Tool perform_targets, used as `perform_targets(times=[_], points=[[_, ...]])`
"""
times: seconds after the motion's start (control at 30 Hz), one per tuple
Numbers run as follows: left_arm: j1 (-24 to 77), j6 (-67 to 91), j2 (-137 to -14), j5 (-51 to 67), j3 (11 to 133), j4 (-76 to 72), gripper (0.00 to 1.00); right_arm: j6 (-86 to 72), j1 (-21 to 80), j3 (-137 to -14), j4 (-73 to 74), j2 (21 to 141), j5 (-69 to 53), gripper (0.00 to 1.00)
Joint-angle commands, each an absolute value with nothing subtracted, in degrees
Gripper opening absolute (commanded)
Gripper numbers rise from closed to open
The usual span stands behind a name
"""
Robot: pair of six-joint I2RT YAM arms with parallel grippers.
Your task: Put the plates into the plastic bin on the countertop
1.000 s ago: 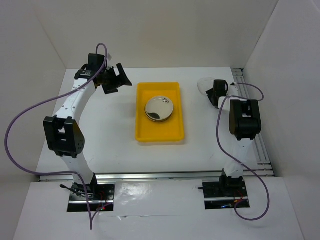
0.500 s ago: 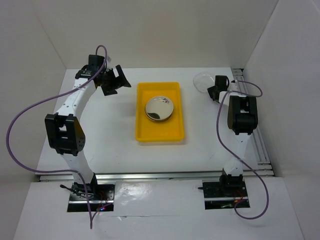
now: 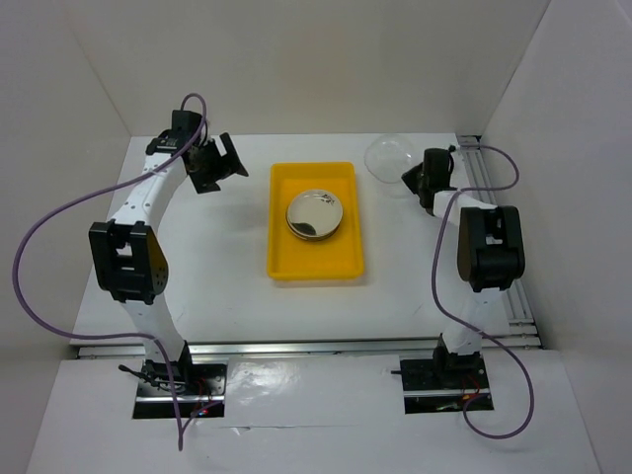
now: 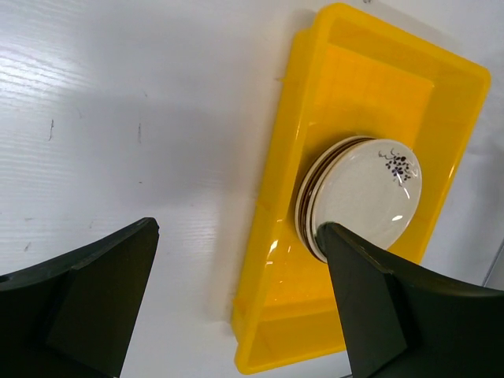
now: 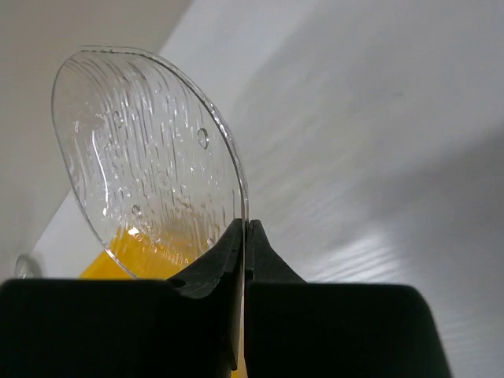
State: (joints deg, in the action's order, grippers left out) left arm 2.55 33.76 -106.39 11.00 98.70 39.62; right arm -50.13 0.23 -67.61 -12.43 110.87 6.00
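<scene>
The right fingers (image 5: 213,264) are clenched on the rim of a clear glass plate (image 5: 150,157). The plate is held tilted, closer to flat than upright, between them and is lifted off the desk (image 3: 227,247). In the top view this plate is at the far right of the desk, close to the back wall. It is near the far right corner of the yellow bin (image 3: 316,259) but not over it. The left fingers (image 4: 102,291) are released, spread wide and grasping nothing. They hang above the desk, to the left of the far end of the bin. The bin lies on the middle of the desk, between the two arms. Inside it, about in the middle, lies a stack of plates (image 4: 366,193), and the top one is cream with a small dark flower mark
</scene>
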Motion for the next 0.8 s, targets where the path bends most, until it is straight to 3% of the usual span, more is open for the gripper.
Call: perform_targets(times=[0.0, 0.43, 0.77], points=[[2.37, 34.98, -107.4, 7.82, 101.34, 41.13, 1.0, -38.51, 3.77, -71.09, -18.99, 106.08, -1.66, 0.0], [2.37, 33.93, -109.25, 3.16, 103.71, 43.42, 1.0, -24.35, 16.96, -88.58, 11.59, 110.39, -0.09, 0.0], [2.37, 33.93, -109.25, 2.64, 103.71, 43.95, 1.0, -24.35, 22.06, -81.14, 14.16, 108.73, -1.93, 0.0]])
